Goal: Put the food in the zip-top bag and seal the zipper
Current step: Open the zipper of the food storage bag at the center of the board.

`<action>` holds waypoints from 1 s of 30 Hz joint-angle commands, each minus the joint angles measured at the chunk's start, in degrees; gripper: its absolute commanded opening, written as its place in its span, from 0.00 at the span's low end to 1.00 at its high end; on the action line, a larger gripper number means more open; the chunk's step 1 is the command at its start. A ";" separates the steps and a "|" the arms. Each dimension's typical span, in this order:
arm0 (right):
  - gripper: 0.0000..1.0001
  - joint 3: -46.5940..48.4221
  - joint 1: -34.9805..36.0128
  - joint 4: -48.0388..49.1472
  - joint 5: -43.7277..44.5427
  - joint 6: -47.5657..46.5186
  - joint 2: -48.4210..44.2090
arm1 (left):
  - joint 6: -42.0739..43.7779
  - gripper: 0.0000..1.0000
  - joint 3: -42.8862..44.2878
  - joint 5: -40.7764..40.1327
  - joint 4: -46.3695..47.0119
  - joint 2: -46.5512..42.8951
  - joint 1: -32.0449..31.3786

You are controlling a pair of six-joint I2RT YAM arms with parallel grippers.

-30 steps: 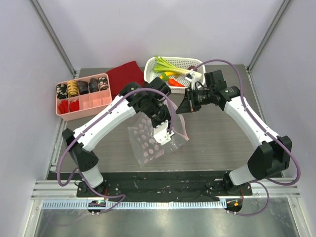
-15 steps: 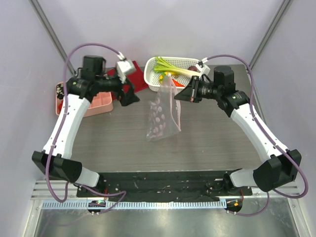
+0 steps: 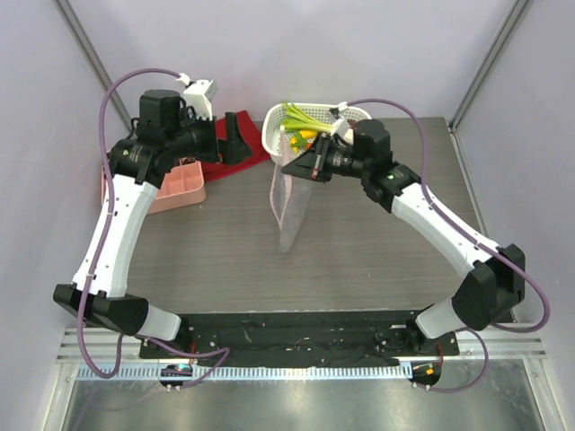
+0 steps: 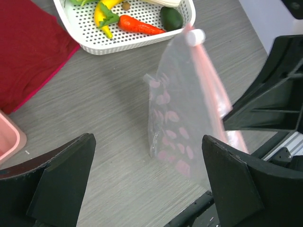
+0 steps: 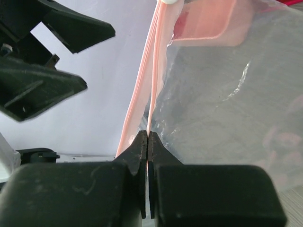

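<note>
**Right jaws.** The right gripper (image 5: 147,135) is fully closed, pinching the thin pale pink zipper (image 5: 152,80) of the clear, floppy, pink-dotted zip-top bag (image 3: 289,193). In the right wrist view only one layer of the strip passes between the fingertips. The jaws touch nothing else.

**Left jaws.** The left gripper (image 3: 235,139) stands wide apart and holds nothing. It is raised above the dark red folded cloth (image 3: 216,164), well apart from the bag, and points toward it.

**Bag position and axis.** The bag hangs from the right jaws just in front of the near left corner of the white perforated plastic basket (image 3: 361,113), above the grey wood-grain tabletop (image 3: 207,242).
- The zipper edge runs straight away from the jaws. The small white slider (image 4: 194,36) sits at its far end, next to the basket rim in the left wrist view.
- The bag body drops from that edge toward the tabletop. Whether its lower corner touches the surface cannot be determined.

**Food.** The long green-and-white leek (image 3: 310,117), the yellow banana (image 4: 99,12), the red-orange carrot (image 4: 139,26) and a dark round piece (image 4: 171,16) lie in the basket.

**Other items.** A pink compartment tray (image 3: 175,187) sits at the left, beside the cloth.
</note>
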 commanded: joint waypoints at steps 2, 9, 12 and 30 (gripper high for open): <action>0.01 8.88 4.67 7.30 2.07 3.26 4.42 | -2.14 0.94 2.72 -10.51 -1.61 -3.58 -2.59; 0.01 9.51 6.69 6.77 4.35 4.57 8.38 | 0.23 0.83 0.98 -15.89 -4.25 -4.37 -6.29; 0.01 10.12 7.39 7.12 4.62 4.05 9.35 | 0.33 0.81 0.71 -15.72 -3.55 -4.01 -6.90; 0.01 9.86 8.89 4.33 7.34 0.27 10.49 | 0.50 0.44 2.12 -29.41 -2.93 3.54 -13.50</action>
